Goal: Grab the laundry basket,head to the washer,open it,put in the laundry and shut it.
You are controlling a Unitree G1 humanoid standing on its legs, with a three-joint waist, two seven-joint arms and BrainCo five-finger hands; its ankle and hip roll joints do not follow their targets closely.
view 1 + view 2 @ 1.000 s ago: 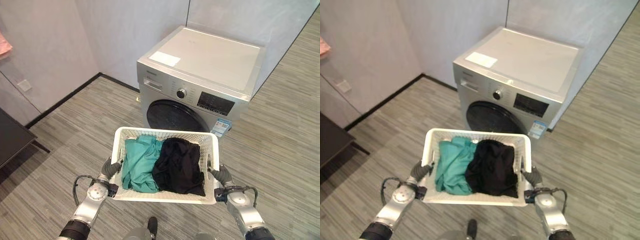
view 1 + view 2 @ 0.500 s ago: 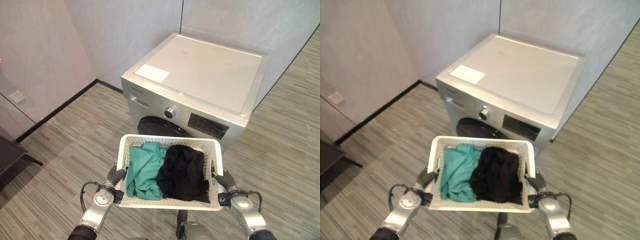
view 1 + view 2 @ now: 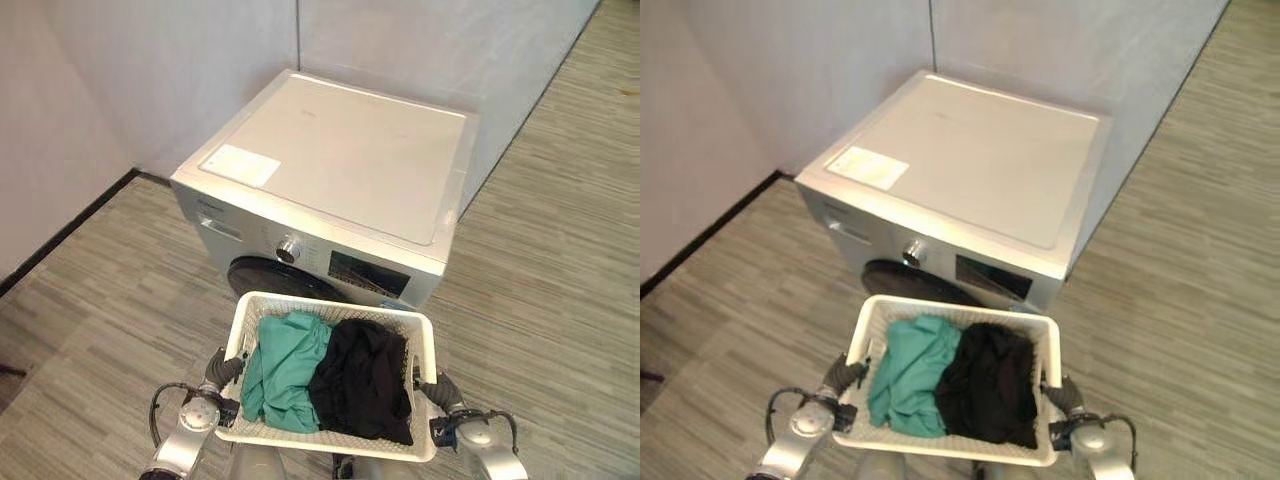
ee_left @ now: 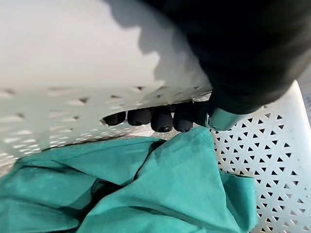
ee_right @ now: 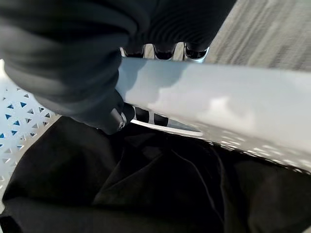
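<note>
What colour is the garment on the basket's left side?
Teal green garment, beside a black one in the white basket. Shows best in the left eye view.

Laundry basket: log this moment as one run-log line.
phase: carrying to washer | laundry basket: held up by both sides | left hand: shut on rim | right hand: shut on rim | washer: door closed | load: teal garment, black garment

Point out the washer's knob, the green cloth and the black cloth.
knob [image 3: 289, 248]: left eye view, its round face.
green cloth [image 3: 280, 368]: left eye view, middle of the pile.
black cloth [image 3: 362, 378]: left eye view, its centre.
</note>
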